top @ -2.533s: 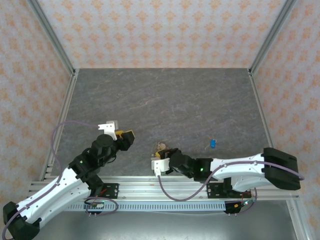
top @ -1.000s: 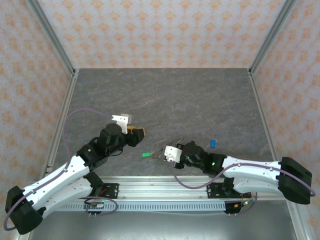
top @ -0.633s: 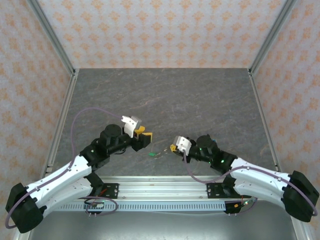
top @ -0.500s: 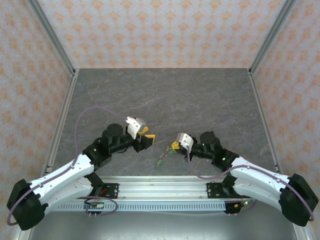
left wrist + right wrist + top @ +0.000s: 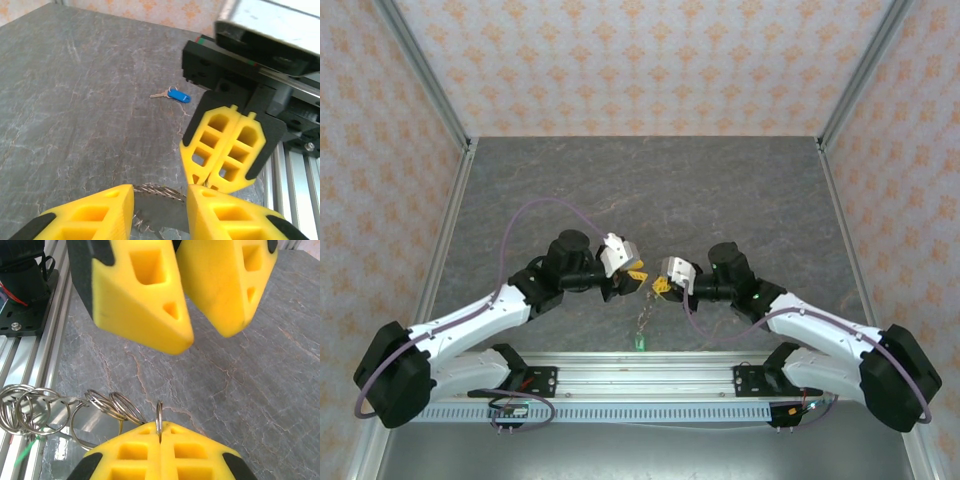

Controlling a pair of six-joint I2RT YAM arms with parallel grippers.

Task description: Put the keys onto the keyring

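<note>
The keyring (image 5: 107,407) is a chain of linked metal split rings. My right gripper (image 5: 160,430) is shut on one upright ring of it, and the rest hangs down (image 5: 645,312). A green-tagged key (image 5: 640,343) sits at the chain's low end. My left gripper (image 5: 160,190) faces the right gripper (image 5: 205,182) tip to tip. Its jaws are apart, with the rings showing in the gap between them. In the right wrist view the left gripper's fingers (image 5: 140,295) hover just above the held ring. A blue-tagged key (image 5: 178,95) lies on the table beyond.
The grey stone-pattern table (image 5: 650,190) stretches away behind both grippers. An aluminium rail (image 5: 640,365) runs along the near edge, just under the hanging chain. Metal frame posts (image 5: 425,75) and patterned walls close in the sides.
Both grippers have swung inward and now meet at the middle. The right one has carried the keyring up off the table, green key dangling. The left jaws have narrowed.
</note>
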